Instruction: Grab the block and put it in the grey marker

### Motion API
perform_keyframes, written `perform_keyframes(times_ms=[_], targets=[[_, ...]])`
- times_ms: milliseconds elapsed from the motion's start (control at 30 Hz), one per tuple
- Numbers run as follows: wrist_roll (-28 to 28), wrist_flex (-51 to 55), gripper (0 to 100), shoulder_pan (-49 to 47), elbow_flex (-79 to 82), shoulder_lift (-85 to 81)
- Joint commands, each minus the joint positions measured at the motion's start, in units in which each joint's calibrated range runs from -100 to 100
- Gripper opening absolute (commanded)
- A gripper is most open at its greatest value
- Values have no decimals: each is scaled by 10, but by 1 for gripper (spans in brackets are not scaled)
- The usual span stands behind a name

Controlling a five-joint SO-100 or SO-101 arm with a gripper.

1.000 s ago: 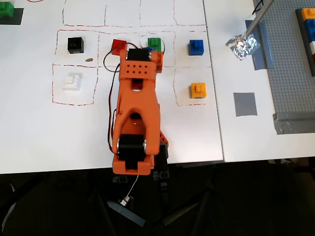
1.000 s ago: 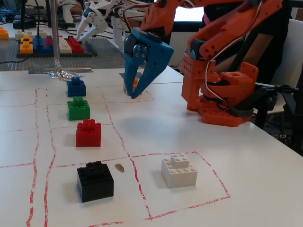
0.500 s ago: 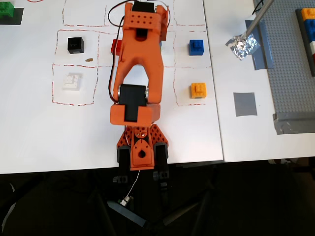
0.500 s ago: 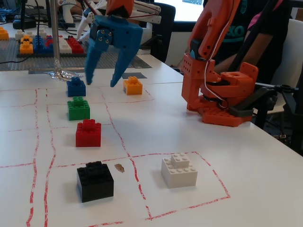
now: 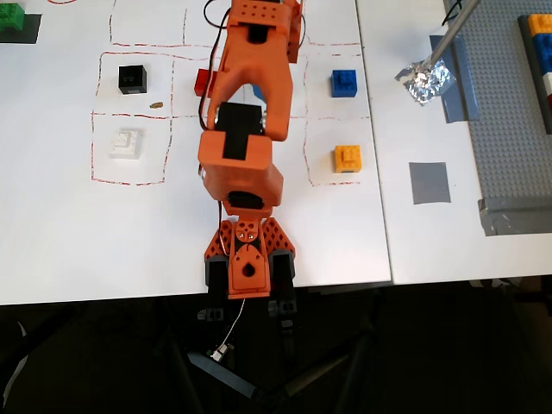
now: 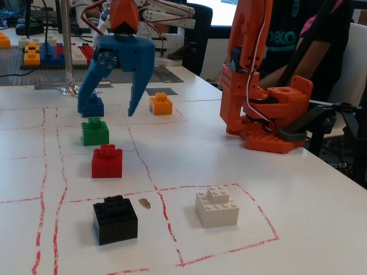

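Note:
The green block (image 6: pixel 94 131) sits on the white table between the red brick (image 6: pixel 106 161) and the blue brick (image 6: pixel 93 106). My gripper (image 6: pixel 109 112) has blue fingers; it is open and empty, and hangs just above and behind the green block, its left finger in front of the blue brick. In the overhead view the orange arm (image 5: pixel 250 95) hides both the green block and the gripper. The grey marker (image 5: pixel 429 182) is a flat dark square to the right of the orange-yellow brick (image 5: pixel 348 159); in the fixed view it (image 6: pixel 162 91) lies behind that brick (image 6: pixel 160 103).
A black brick (image 6: pixel 114 219) and a white brick (image 6: pixel 217 206) sit in red-lined squares. Crumpled foil (image 5: pixel 424 79) under a metal rod and a grey studded baseplate (image 5: pixel 509 129) lie at the right. Another green brick (image 5: pixel 12 21) sits at the top left corner. The arm's base (image 5: pixel 250 272) stands at the table's edge.

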Motion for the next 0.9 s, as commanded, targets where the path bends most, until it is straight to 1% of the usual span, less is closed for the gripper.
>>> perform_keyframes(times_ms=[0,267,667,800,867], targets=[[-8,-5,34,15,-60,-14],[-12,-29,34,6,-86,39],[-22,-72,31,-8,-83,112],[-18,-91,27,-6,-80,125],[-14,-98,21,-5,-79,126]])
